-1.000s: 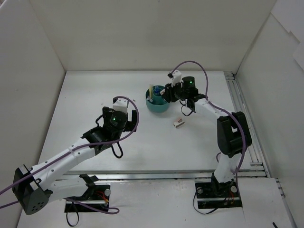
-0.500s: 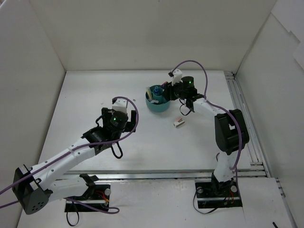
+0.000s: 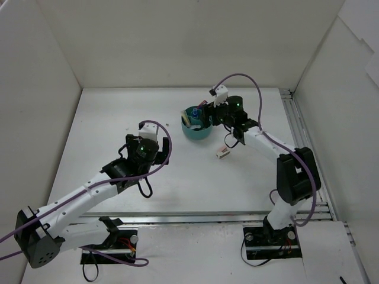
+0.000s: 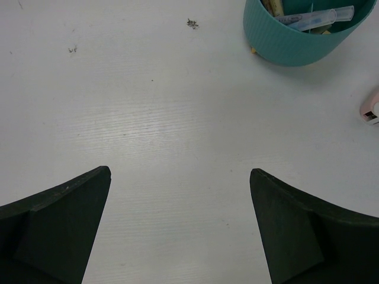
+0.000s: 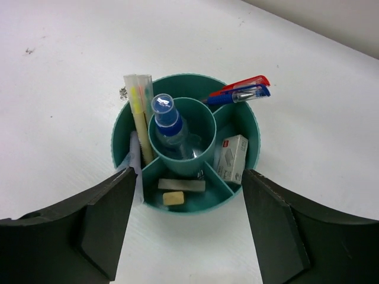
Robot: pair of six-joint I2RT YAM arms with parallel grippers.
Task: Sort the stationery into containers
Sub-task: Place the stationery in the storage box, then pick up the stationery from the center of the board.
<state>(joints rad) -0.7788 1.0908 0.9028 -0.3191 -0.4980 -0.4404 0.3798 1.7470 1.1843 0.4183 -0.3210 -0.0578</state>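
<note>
R gripper (image 5: 189, 173) widened over organizer (image 4: 290, 47), seemingly empty; L gripper (image 4: 180, 172) wide open.

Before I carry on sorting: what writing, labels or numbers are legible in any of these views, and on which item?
No text can be read in any view.
Small grey box in the teal organizer: faint print on its side, too blurred to read.
Yellow marker: small marks on the barrel, too small to read.
Red and blue pens, blue-capped bottle, pink-white item lying outside the organizer: no lettering visible.
</note>
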